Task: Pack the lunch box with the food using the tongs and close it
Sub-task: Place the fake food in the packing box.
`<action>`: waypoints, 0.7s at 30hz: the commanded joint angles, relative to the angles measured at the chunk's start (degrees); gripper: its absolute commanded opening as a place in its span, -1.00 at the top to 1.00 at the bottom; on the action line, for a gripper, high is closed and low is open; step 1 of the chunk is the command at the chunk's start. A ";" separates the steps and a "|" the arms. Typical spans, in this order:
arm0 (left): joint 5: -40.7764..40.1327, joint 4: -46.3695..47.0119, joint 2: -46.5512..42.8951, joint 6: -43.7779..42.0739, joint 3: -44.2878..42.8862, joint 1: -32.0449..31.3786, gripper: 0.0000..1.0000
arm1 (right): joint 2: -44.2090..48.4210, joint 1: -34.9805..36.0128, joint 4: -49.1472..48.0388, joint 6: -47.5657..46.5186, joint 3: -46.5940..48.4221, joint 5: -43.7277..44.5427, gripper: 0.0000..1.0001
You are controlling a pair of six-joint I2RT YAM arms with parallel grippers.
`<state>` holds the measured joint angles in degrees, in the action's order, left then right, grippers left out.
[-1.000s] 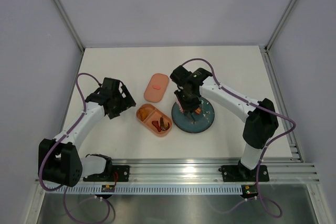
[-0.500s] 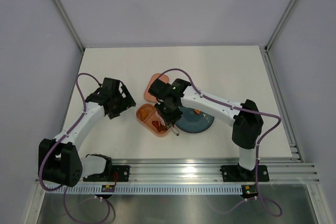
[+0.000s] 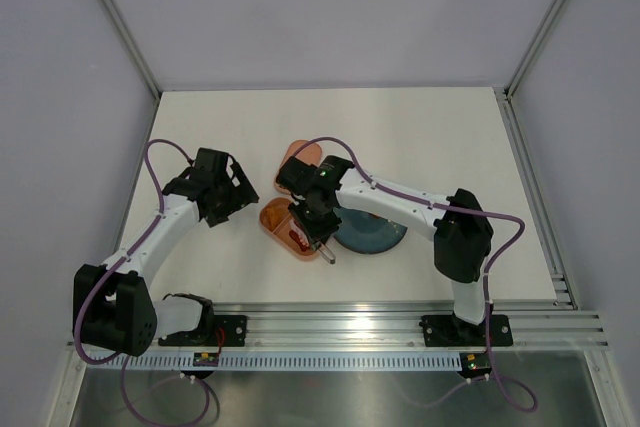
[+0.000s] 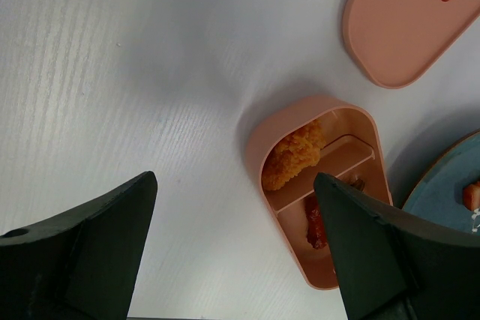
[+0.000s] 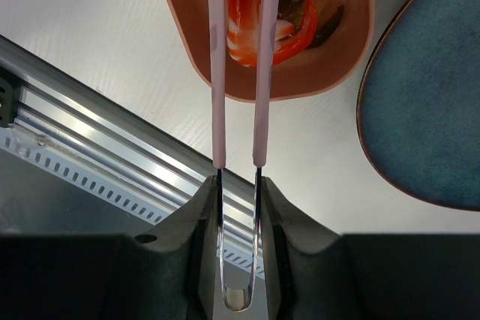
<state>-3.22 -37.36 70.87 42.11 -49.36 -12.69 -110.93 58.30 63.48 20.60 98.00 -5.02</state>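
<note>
White table [image 3: 450, 127] holds a teal plate [image 3: 375, 235] just right of the open salmon lunch box [image 4: 259, 148], with its lid [image 4: 401, 28] beyond. My left gripper [image 4: 234, 181] hangs spread wide. My right gripper [image 5: 238, 185] pinches the tongs [image 5: 217, 73], whose ends bracket red food [image 5: 244, 13] in the box.

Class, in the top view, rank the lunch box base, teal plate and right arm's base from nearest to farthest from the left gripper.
From the left gripper:
1. lunch box base, just right of it.
2. teal plate, beyond the box.
3. right arm's base, at the near-right corner.
</note>
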 commanded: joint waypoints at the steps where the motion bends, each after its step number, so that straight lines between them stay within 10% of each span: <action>1: -0.38 1.68 -0.65 0.43 -0.12 -0.14 -0.80 | 0.10 0.41 -0.55 -0.30 0.27 1.93 0.90; 8: -0.47 1.77 -0.30 0.43 -0.12 -0.14 -0.80 | -0.16 0.41 -0.47 0.23 -0.70 3.43 0.87; 21: -0.38 2.03 -0.03 0.52 -0.03 -0.14 -0.80 | 0.28 0.41 -0.03 0.84 -0.61 4.31 0.01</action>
<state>-3.22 -37.36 70.87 42.11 -49.36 -12.69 -111.53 58.30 63.26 20.97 97.01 -2.00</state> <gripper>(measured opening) 0.900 0.477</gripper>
